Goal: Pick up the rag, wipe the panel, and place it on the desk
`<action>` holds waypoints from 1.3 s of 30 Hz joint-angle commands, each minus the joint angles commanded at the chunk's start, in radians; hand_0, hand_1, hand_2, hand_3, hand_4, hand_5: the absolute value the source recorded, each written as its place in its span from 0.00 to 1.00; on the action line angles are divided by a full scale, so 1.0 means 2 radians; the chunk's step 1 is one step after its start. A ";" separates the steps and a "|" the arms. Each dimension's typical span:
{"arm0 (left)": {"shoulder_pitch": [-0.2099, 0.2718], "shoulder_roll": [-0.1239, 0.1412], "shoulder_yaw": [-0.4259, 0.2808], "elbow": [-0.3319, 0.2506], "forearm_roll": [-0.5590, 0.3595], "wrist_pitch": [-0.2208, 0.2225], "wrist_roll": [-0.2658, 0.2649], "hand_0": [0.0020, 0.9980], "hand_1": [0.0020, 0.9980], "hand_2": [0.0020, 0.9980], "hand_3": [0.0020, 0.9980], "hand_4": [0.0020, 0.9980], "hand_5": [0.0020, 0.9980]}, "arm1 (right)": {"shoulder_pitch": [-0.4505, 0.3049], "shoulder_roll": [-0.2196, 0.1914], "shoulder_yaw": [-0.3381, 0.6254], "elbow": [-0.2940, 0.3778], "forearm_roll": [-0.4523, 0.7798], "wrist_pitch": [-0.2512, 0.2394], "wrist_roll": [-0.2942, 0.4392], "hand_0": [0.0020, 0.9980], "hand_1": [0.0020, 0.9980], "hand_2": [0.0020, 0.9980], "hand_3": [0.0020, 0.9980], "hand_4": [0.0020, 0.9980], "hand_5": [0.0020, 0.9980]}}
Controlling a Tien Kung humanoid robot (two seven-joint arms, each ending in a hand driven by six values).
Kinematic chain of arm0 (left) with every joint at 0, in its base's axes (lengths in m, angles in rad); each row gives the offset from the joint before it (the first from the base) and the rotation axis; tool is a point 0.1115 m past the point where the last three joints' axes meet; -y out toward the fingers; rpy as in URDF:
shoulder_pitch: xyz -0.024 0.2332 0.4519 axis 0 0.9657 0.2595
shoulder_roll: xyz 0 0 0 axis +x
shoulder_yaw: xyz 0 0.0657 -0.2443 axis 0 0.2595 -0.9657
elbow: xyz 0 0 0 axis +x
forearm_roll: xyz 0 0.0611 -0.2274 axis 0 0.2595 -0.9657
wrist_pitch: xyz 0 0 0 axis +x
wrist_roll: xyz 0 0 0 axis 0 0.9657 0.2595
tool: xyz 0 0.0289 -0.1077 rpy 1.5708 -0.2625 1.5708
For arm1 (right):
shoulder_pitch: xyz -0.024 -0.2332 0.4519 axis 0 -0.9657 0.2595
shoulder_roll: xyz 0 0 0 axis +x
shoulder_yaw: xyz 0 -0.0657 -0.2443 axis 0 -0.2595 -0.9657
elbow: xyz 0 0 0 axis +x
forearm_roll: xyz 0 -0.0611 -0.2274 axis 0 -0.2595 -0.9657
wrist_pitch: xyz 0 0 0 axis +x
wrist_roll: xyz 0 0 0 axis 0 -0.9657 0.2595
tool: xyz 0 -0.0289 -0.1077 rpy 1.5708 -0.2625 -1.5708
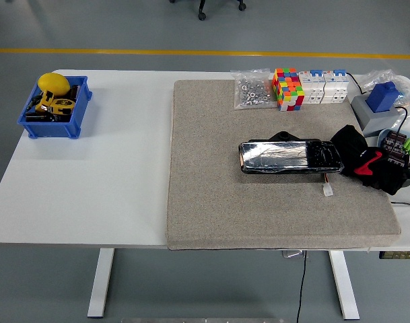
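We locate the black rag (356, 151) on the right side of the grey mat (225, 202), touching the right end of the dark panel (290, 157), which lies across the mat. No robot hand is in view, so we cannot report any finger state. A blue bin (54, 108) sits far left.

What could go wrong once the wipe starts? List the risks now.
1. The black rag lies bunched at the mat's right edge, touching the green connector block and near cables; a grab there may drag those along.
2. The panel rests loose on the grey mat, so wiping may push it sideways, straining its white plug lead.
3. The bag of nuts and colourful cube stand beyond the panel; a long stroke might knock them.
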 joint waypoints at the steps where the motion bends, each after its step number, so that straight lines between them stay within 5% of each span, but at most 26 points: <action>1: 0.000 0.000 0.000 0.000 0.000 0.000 0.000 0.69 0.73 0.73 0.61 0.67 0.63 | 0.000 0.000 -0.001 0.000 0.005 -0.001 0.000 0.47 0.53 0.68 0.88 1.00 0.60; 2: 0.000 0.000 0.000 0.000 0.000 0.000 0.000 0.69 0.73 0.73 0.61 0.67 0.63 | 0.000 0.000 -0.001 -0.001 0.009 -0.001 0.001 0.47 0.53 0.68 0.88 1.00 0.60; 3: 0.000 0.000 0.000 0.000 0.000 0.000 0.000 0.69 0.73 0.73 0.61 0.67 0.63 | 0.001 0.000 -0.001 -0.001 0.012 0.000 0.003 0.50 0.55 0.69 0.70 1.00 0.91; 14: -0.001 0.000 -0.002 0.000 0.000 0.000 0.000 0.68 0.73 0.73 0.61 0.67 0.63 | 0.001 0.000 0.001 -0.001 0.011 0.001 0.014 0.60 0.60 0.74 0.66 1.00 0.95; 15: -0.001 0.000 -0.002 0.000 0.000 0.000 0.000 0.69 0.73 0.73 0.61 0.67 0.63 | 0.001 0.000 0.002 -0.002 0.011 0.002 0.013 0.80 0.71 0.78 0.72 1.00 1.00; 21: 0.000 -0.001 -0.003 0.000 0.001 0.000 0.000 0.69 0.73 0.73 0.61 0.67 0.63 | 0.001 0.000 0.002 -0.002 0.010 0.009 0.006 0.80 0.71 0.78 0.72 1.00 1.00; 22: 0.000 -0.001 -0.004 0.000 0.001 0.000 0.000 0.69 0.73 0.73 0.61 0.67 0.63 | 0.001 0.000 0.002 -0.002 0.010 0.010 0.003 0.89 0.83 0.85 0.81 1.00 1.00; 26: 0.000 -0.001 -0.005 0.000 0.002 0.000 0.000 0.69 0.73 0.73 0.61 0.67 0.63 | 0.001 0.000 0.003 -0.002 0.016 0.019 -0.008 0.89 0.83 0.85 0.81 1.00 1.00; 27: 0.000 -0.001 -0.005 0.000 0.002 0.000 0.000 0.68 0.73 0.73 0.61 0.67 0.63 | 0.001 0.000 0.003 -0.002 0.017 0.022 -0.011 0.87 0.89 0.94 0.95 1.00 1.00; 39: -0.001 -0.001 -0.004 0.000 0.001 -0.001 -0.001 0.69 0.73 0.73 0.61 0.67 0.63 | 0.002 0.000 -0.002 0.000 0.033 0.032 -0.041 0.79 0.83 0.92 1.00 1.00 1.00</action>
